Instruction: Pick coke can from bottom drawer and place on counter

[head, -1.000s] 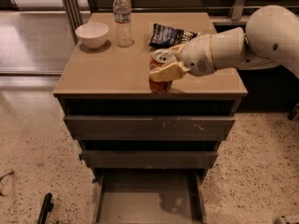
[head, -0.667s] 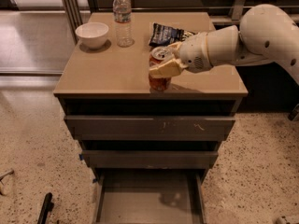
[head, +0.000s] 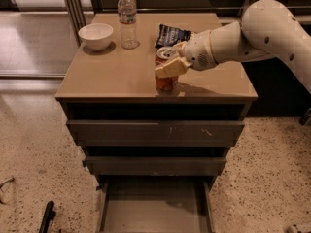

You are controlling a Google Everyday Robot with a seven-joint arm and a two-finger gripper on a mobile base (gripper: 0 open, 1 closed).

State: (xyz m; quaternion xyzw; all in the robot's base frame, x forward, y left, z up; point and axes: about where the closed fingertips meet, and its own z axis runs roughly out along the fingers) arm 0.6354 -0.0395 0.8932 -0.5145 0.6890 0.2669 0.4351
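The coke can (head: pixel 166 81), red-orange with a silver top, stands upright on the tan counter (head: pixel 112 76) near its front edge, right of centre. My gripper (head: pixel 168 64) reaches in from the right on the white arm and is closed around the can's upper half. One tan finger (head: pixel 167 69) lies across the can's front. The bottom drawer (head: pixel 154 212) is pulled open below, and its grey floor shows nothing in it.
A clear water bottle (head: pixel 128 19) and a white bowl (head: pixel 96 35) stand at the counter's back left. A dark snack bag (head: pixel 171 34) lies behind the can. The two upper drawers (head: pixel 155 132) are pulled slightly out. Speckled floor surrounds the cabinet.
The arm has shifted slightly between the frames. The can has moved a little back from the counter's front edge, held in the gripper.
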